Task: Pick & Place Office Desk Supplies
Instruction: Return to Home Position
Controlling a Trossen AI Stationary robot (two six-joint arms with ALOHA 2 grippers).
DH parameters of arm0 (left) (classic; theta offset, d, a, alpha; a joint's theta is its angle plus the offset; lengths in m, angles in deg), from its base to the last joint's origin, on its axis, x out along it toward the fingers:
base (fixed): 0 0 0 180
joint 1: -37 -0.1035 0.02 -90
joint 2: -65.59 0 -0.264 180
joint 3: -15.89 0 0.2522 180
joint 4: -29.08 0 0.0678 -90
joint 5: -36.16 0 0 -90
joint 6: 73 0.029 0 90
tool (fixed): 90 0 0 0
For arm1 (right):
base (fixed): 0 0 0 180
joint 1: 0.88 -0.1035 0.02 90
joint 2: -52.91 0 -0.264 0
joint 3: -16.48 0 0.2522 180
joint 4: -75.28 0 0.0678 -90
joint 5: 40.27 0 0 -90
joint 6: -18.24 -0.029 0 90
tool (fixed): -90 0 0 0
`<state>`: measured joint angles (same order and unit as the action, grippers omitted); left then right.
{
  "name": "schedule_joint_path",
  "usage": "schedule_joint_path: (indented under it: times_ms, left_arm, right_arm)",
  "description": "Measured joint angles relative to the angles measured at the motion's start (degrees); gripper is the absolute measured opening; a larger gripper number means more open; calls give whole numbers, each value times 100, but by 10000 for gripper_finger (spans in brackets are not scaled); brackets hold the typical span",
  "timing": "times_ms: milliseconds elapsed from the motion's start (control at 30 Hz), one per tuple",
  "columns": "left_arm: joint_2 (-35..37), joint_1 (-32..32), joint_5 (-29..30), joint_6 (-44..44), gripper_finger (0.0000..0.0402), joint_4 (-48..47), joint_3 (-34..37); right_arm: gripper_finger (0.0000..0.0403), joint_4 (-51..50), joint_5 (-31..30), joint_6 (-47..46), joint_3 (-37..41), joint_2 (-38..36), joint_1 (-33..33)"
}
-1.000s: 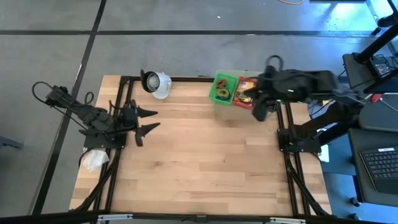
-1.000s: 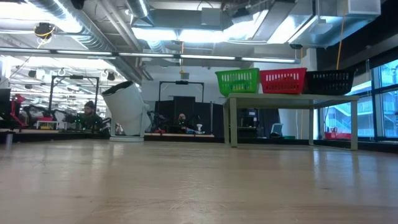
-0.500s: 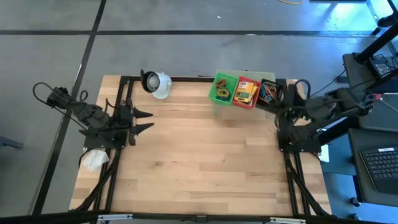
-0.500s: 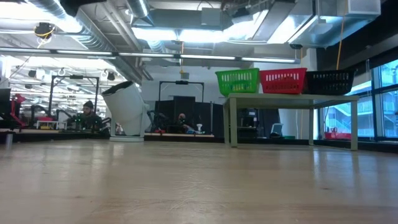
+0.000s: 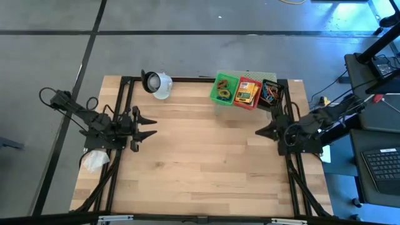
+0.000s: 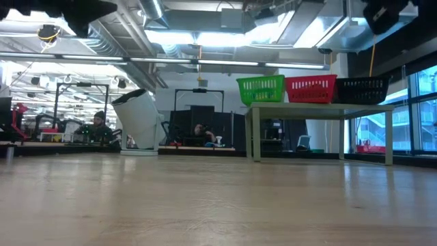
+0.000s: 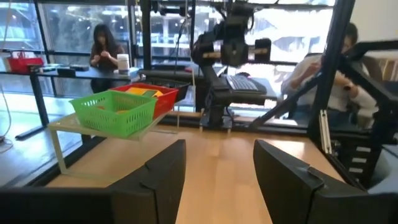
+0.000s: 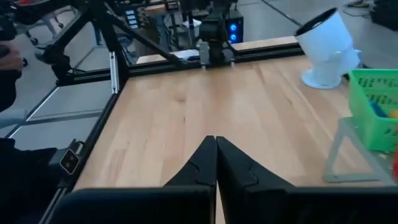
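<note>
Right gripper [image 5: 259,132] has backed off the shelf [image 6: 317,106] to the counter's [image 5: 206,169] right edge, closed, empty. Left gripper [image 5: 152,125] parked left, open. Supplies [image 5: 245,94] sit in green basket [image 5: 224,89], red basket [image 5: 249,100], black basket [image 5: 270,94] on the shelf; probably job done.

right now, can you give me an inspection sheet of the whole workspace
surface: wooden table, no spill seen
job's things: green basket, red basket and black basket in a row on the shelf; crayon boxes in the red one
clutter: white round object at the far edge; pale wad by the left arm's base
grippers: left gripper fingers open; right gripper fingers shut; both hold nothing
cables: loop behind the left arm
surroundings: keyboard on the right; seated person behind
</note>
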<state>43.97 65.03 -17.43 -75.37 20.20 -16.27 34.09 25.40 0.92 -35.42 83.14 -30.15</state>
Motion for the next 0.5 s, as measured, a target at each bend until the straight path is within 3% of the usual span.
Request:
schedule_joint_path:
  times_ms: [233, 500]
  left_arm:
    - [234, -2, -97, 17, 182, 569, 578]
    - [229, -1, -224, 17, 182, 613, 599]
  right_arm:
    - [0, 1091, 248, 308, 909, -229, -239]
    - [0, 1833, 274, 295, 1901, -753, -263]
